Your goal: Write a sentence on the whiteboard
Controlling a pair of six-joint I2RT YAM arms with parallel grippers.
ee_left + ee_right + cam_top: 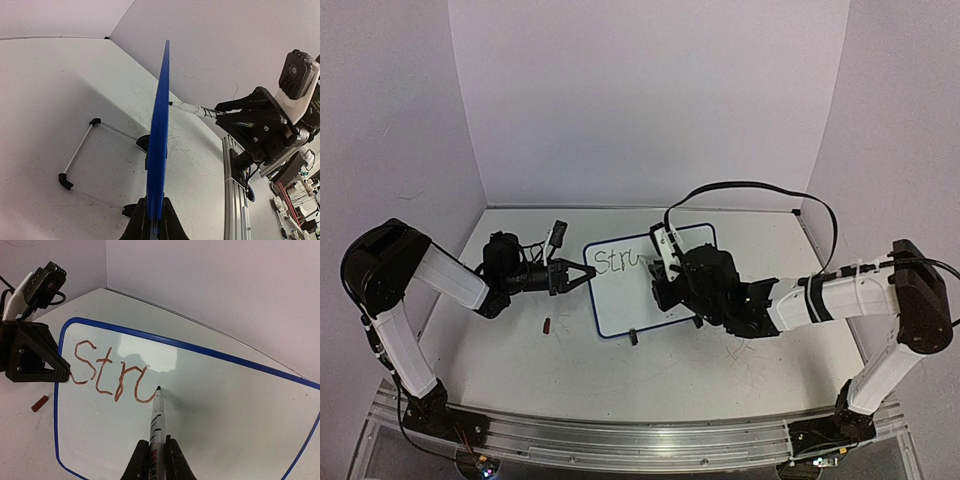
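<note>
four marks make up the sentence (pixel 107 372) so far: s, t, r and an open curve that looks like the start of the next letter, in a reddish-brown line near the top left corner of the board (pixel 625 308). the board stands propped near the middle of the table (pixel 520 370), between the two arms. its long axis runs left to right across the top view and its written face is turned toward the right arm. most of that face is bare: the top line to the right of the curve, and everything below it.

the marker (pixel 157 415) has its tip on the face at the right end of that curve. its barrel leans back down into the right gripper (pixel 157 452), whose fingers are pinched narrow around it. so the room to write lies rightward from the tip along the long axis, on the right arm's own side. i judge the next stroke must close the curve before moving that way.

the left gripper (pixel 154 220) is clamped on the board's left rim, just beside the s, and seems to brace it against the marker's push. a small red piece (pixel 547 324) lies on the table near the left gripper, apart from the board.
</note>
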